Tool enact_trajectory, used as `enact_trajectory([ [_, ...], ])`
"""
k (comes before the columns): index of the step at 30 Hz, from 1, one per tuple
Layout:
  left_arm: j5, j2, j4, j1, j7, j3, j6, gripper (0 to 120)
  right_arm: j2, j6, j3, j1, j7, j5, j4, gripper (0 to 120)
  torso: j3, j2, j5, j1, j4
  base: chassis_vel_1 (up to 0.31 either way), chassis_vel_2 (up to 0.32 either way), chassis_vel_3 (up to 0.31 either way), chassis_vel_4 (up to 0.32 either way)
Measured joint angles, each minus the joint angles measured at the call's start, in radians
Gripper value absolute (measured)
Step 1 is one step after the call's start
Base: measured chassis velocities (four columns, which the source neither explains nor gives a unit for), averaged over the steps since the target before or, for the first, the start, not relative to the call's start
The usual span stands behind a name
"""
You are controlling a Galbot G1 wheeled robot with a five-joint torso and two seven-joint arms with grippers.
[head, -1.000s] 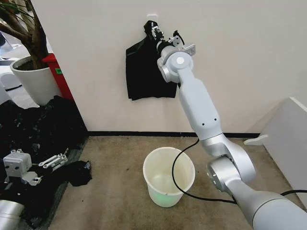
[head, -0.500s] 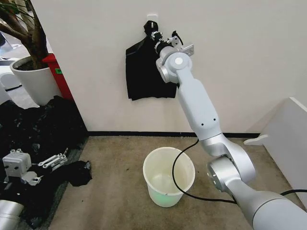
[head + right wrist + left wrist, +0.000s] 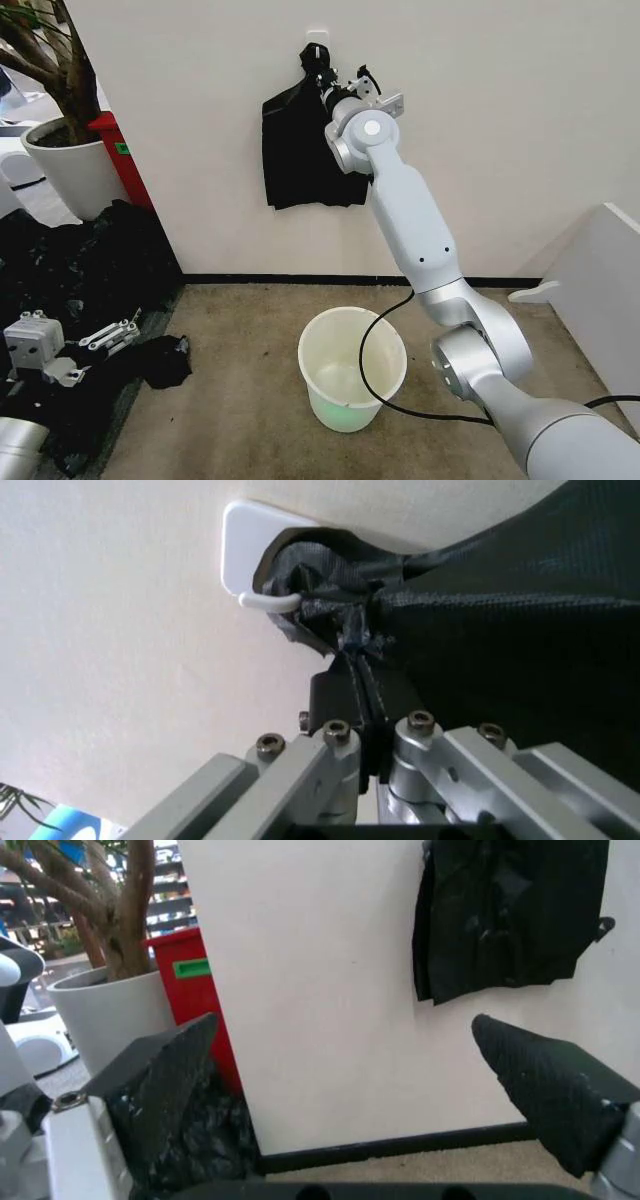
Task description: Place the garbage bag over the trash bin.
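Bag (image 3: 300,150) hanging flat on wall, gathered top looped over white hook (image 3: 262,600), black and wrinkly, lower edge well above floor; also visible from left wrist (image 3: 510,915)
Right gripper (image 3: 322,72) up at hook, jaws together, clamped on bag's bunched neck just beside hook; pinch confirmed in right wrist view (image 3: 365,705), plastic squeezed between the two fingers (image 3: 335,697)
Right arm stretched up and across from lower right, elbow just right of bin
Bin (image 3: 352,368) upright on carpet below and slightly right of bag, well apart from it, nothing over rim, black cable (image 3: 375,330) draped across its mouth
Left gripper (image 3: 110,333) parked low at left over black sheeting (image 3: 80,270), jaws apart, holding nothing; both fingers spread wide in its own wrist view (image 3: 350,1087)
White plant pot (image 3: 70,170) and red box (image 3: 125,160) at far left by wall corner
White panel (image 3: 600,280) at right edge
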Motion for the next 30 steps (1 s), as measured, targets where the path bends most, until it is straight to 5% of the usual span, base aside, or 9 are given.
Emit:
enact_trajectory([
  [30,-0.001,-0.005,0.0,-0.008,0.011,0.009,-0.007,100,-0.045,0.028,-0.078,-0.152,0.114,0.082,0.2,0,0.0,0.0,0.0,0.0,-0.0001,0.0,0.0,0.0,0.0],
])
